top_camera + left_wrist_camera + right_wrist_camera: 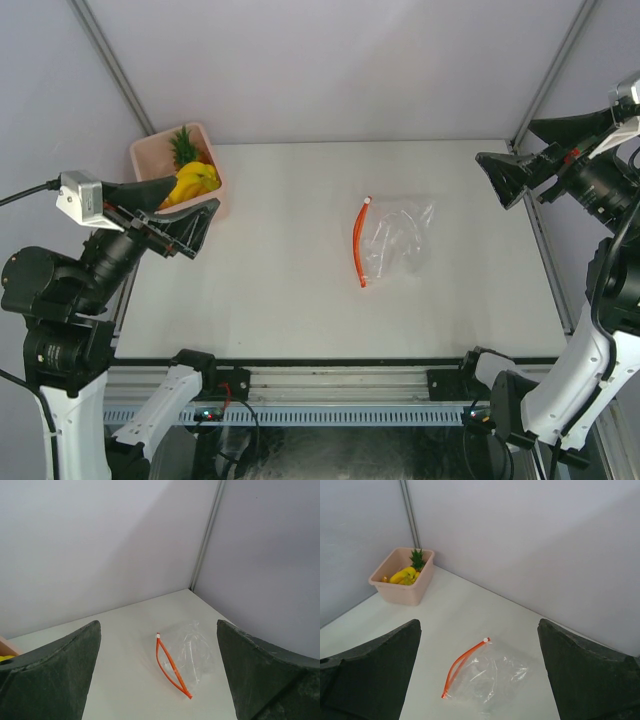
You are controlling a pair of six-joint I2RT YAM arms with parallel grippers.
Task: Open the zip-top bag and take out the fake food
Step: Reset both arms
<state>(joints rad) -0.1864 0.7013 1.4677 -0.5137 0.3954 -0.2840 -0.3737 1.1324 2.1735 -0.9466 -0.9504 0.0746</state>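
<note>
The zip-top bag (400, 240) lies flat at the table's middle right. It looks empty, and its red-orange zip strip (361, 242) is parted open. It also shows in the left wrist view (192, 652) and the right wrist view (492, 677). The fake food, a yellow banana bunch (197, 180) and a pineapple with a green top (183, 148), lies in the pink bin (160, 143) at the back left, as the right wrist view (402, 574) also shows. My left gripper (197, 197) is open and empty above the bin's near side. My right gripper (508, 152) is open and empty, raised at the right edge.
The pink bin (402, 592) stands in the back left corner against the grey wall. Metal frame posts (545, 80) rise at both back corners. A silver-grey rail (330, 375) runs along the table's near edge between the arm bases.
</note>
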